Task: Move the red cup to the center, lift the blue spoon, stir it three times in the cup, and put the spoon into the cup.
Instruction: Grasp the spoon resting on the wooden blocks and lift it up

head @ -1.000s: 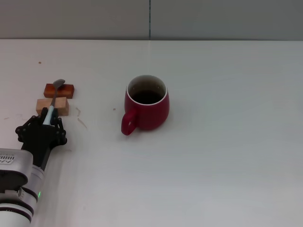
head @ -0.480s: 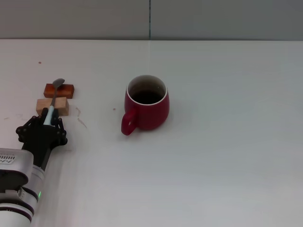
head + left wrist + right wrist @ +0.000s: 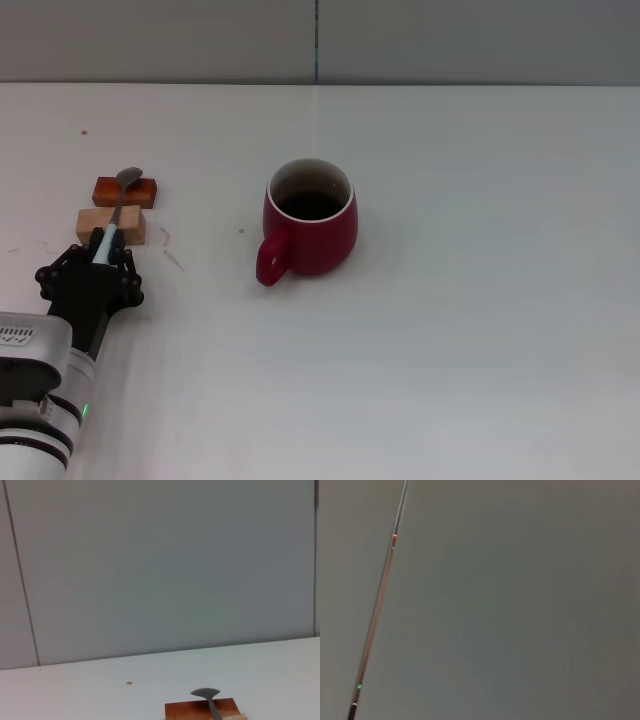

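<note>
The red cup [image 3: 312,225] stands upright near the middle of the white table [image 3: 480,300], handle pointing toward me and to the left, dark inside. The blue spoon [image 3: 118,205] lies across two small wooden blocks at the left, with its grey bowl at the far end and its pale handle toward me. My left gripper [image 3: 103,250] is at the near end of that handle, its fingers closed around it. In the left wrist view the spoon's bowl [image 3: 205,694] shows over the reddish block. The right gripper is out of view.
A reddish-brown block [image 3: 125,192] and a lighter wooden block [image 3: 111,224] sit one behind the other under the spoon. A grey wall [image 3: 320,40] runs along the table's far edge. The right wrist view shows only a grey surface.
The spoon's bowl has shifted slightly to the right over the reddish block. The cup has not moved.
</note>
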{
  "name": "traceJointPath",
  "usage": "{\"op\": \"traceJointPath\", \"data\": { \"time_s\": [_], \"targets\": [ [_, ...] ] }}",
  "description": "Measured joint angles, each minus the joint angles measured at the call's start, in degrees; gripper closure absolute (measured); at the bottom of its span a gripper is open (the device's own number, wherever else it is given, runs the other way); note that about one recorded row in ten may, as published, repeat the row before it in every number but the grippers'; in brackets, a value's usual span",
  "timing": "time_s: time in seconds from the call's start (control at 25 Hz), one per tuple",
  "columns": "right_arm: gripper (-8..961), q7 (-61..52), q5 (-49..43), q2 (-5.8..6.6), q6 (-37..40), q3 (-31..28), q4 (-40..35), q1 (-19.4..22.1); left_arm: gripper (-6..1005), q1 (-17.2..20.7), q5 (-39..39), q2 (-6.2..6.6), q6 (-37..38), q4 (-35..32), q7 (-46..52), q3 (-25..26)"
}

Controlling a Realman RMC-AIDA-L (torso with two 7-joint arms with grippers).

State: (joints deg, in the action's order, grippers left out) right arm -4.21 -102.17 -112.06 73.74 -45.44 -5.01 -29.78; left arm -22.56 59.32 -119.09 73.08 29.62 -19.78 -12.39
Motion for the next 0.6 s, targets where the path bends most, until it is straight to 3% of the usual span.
{"op": "traceJointPath", "data": {
  "time_s": [0.6],
  "targets": [
    [338,0.0,-0.16,-0.07,0.0,0.0,0.0,-0.02,828,0.31,0.0,0.0,-0.51,1.3,-2.81,2.19]
  ]
}}
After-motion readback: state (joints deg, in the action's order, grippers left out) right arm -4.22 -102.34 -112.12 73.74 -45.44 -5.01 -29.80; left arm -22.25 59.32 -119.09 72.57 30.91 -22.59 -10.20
